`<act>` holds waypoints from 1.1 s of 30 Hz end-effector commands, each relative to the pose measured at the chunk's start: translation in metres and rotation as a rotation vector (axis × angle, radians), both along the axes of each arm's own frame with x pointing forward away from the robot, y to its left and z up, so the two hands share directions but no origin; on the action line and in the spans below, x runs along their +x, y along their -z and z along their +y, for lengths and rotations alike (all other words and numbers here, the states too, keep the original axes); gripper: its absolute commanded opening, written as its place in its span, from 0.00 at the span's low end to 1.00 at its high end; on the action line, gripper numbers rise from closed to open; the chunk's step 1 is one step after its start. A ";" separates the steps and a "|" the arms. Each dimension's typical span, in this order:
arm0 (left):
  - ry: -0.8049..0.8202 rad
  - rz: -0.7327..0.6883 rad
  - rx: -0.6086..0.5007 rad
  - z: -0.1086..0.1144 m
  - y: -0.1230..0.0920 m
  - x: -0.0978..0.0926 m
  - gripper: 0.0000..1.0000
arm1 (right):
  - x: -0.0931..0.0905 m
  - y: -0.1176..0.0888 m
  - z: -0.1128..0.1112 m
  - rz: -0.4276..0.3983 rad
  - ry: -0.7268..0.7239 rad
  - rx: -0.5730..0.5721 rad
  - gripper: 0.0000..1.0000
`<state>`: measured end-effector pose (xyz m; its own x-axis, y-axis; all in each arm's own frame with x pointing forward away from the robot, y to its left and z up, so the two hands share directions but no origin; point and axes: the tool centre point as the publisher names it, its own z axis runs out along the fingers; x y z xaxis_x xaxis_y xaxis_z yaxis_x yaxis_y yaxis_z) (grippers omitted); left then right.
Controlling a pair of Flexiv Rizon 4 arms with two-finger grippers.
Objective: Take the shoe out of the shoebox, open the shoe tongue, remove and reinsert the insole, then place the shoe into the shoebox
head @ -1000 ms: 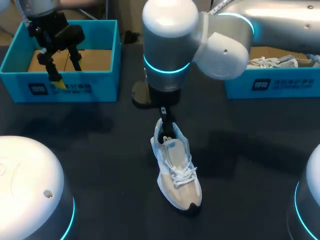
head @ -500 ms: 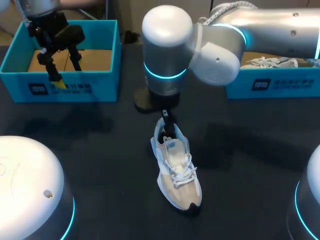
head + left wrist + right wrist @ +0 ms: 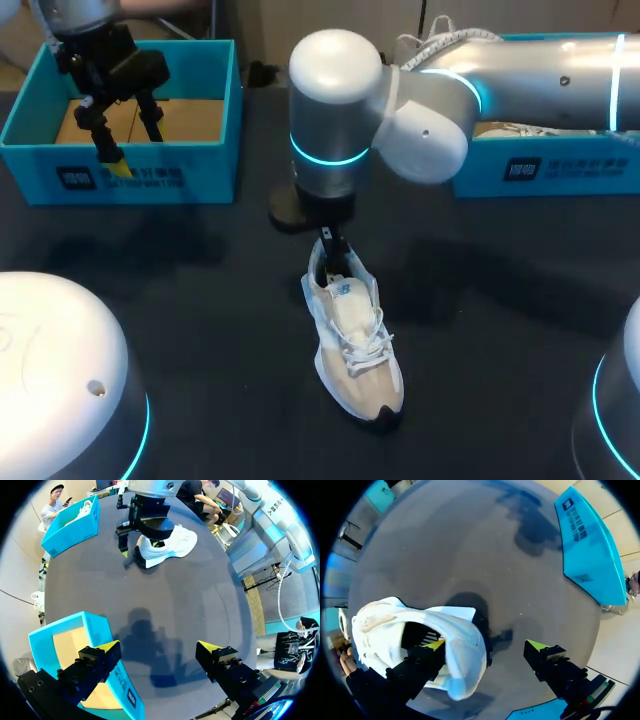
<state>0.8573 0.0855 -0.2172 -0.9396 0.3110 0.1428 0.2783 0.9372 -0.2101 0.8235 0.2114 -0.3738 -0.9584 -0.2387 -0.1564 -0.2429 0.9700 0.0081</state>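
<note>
Currently the shoe [image 3: 355, 340] lies out of its box near the middle of the desk [image 3: 200, 300], toe toward the near edge. The right claw [image 3: 486, 647] is spread wide at the heel, one finger dipped inside the opening and the other outside, apart from the heel wall; nothing is gripped. The left claw [image 3: 157, 647] is held wide above the shoebox [image 3: 120, 170] at the far left corner. The insole is judged to be the target: the inner finger should be kept low against its back edge, and the claw closed slowly, so the shoe is not dragged or tipped.
</note>
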 end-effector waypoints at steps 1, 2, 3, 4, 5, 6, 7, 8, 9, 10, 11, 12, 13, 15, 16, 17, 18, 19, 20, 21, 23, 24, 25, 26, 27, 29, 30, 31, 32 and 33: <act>0.000 -0.001 0.001 0.001 0.000 -0.001 1.00 | 0.002 0.012 0.001 -0.004 0.002 0.003 1.00; 0.000 -0.001 0.001 0.001 0.000 -0.001 1.00 | 0.002 0.014 0.000 0.000 0.010 -0.007 1.00; 0.000 -0.001 0.001 0.001 0.000 -0.001 1.00 | 0.003 0.015 0.000 0.003 0.008 -0.002 0.98; 0.000 -0.001 0.001 0.001 0.000 -0.001 1.00 | 0.003 0.016 -0.001 0.005 0.013 -0.004 0.96; 0.000 -0.001 0.001 0.001 0.000 -0.001 1.00 | 0.003 0.016 -0.001 0.006 0.016 -0.008 0.94; 0.000 -0.001 0.001 0.001 0.000 -0.001 1.00 | 0.003 0.016 -0.002 0.008 0.017 -0.010 0.92; 0.000 -0.001 0.001 0.001 0.000 -0.001 1.00 | 0.003 0.017 -0.003 0.010 0.022 -0.015 0.91; 0.000 -0.001 0.001 0.001 0.000 -0.001 1.00 | 0.003 0.017 -0.003 0.013 0.027 -0.019 0.87; 0.000 -0.001 0.001 0.001 0.000 -0.001 1.00 | 0.004 0.018 -0.003 0.013 0.029 -0.016 0.79; 0.000 -0.001 0.001 0.001 0.000 -0.001 1.00 | 0.004 0.018 -0.004 0.013 0.032 -0.014 0.60; 0.000 -0.001 0.001 0.001 0.000 -0.001 1.00 | 0.005 0.018 -0.004 0.014 0.036 -0.017 0.45; 0.000 -0.001 0.001 0.001 0.000 -0.001 1.00 | 0.005 0.019 -0.004 0.013 0.037 -0.018 0.25; 0.000 -0.001 0.001 0.001 0.000 -0.001 1.00 | 0.006 0.019 -0.004 0.013 0.038 -0.018 0.04; 0.000 -0.001 0.001 0.001 0.000 -0.001 1.00 | 0.006 0.021 -0.003 0.013 0.038 -0.019 0.00; 0.000 -0.001 0.001 0.001 0.000 -0.001 1.00 | 0.006 0.021 -0.003 0.013 0.038 -0.019 0.00; 0.000 -0.001 0.001 0.001 0.000 -0.001 1.00 | 0.005 0.021 -0.003 0.015 0.041 -0.021 0.00; 0.000 -0.001 0.001 0.001 0.000 -0.001 1.00 | 0.005 0.021 -0.003 0.016 0.042 -0.021 0.00; 0.000 -0.001 0.001 0.001 0.000 -0.001 1.00 | 0.004 0.020 -0.003 0.013 0.045 -0.020 0.00; 0.000 -0.001 0.001 0.001 0.000 -0.001 1.00 | 0.003 0.018 -0.003 0.010 0.049 -0.020 0.00; 0.000 -0.001 0.001 0.001 0.000 -0.001 1.00 | 0.003 0.016 -0.004 0.006 0.055 -0.021 0.00; 0.000 -0.001 0.001 0.001 0.000 -0.001 1.00 | 0.001 0.012 -0.005 -0.002 0.067 -0.020 0.00; 0.000 -0.001 0.001 0.001 0.000 -0.001 1.00 | 0.001 0.010 -0.006 -0.004 0.071 -0.019 0.00; 0.000 -0.001 0.001 0.001 0.000 -0.001 1.00 | 0.001 0.007 -0.007 -0.009 0.077 -0.017 0.00; 0.000 -0.001 0.001 0.001 0.000 -0.001 1.00 | 0.000 0.005 -0.007 -0.010 0.078 -0.016 0.00; 0.000 -0.001 0.001 0.001 0.000 -0.001 1.00 | -0.001 0.001 -0.008 -0.015 0.082 -0.017 0.00; 0.000 -0.001 0.001 0.001 0.000 -0.001 1.00 | -0.002 -0.007 -0.010 -0.023 0.087 -0.013 0.00; 0.000 -0.001 0.001 0.001 0.000 -0.001 1.00 | -0.002 -0.012 -0.011 -0.024 0.088 -0.011 0.00; 0.000 -0.001 0.001 0.001 0.000 -0.001 1.00 | -0.003 -0.020 -0.013 -0.031 0.093 -0.010 0.00; 0.000 -0.001 0.001 0.001 0.000 -0.001 1.00 | -0.003 -0.025 -0.015 -0.033 0.095 -0.010 0.00; 0.000 -0.001 0.001 0.001 0.000 -0.001 1.00 | -0.002 -0.035 -0.019 -0.036 0.109 -0.014 0.00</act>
<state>0.8573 0.0856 -0.2172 -0.9396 0.3110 0.1428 0.2783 0.9372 -0.2101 0.8281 0.2055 -0.3678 -0.9735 -0.1439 -0.1777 -0.1443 0.9895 -0.0107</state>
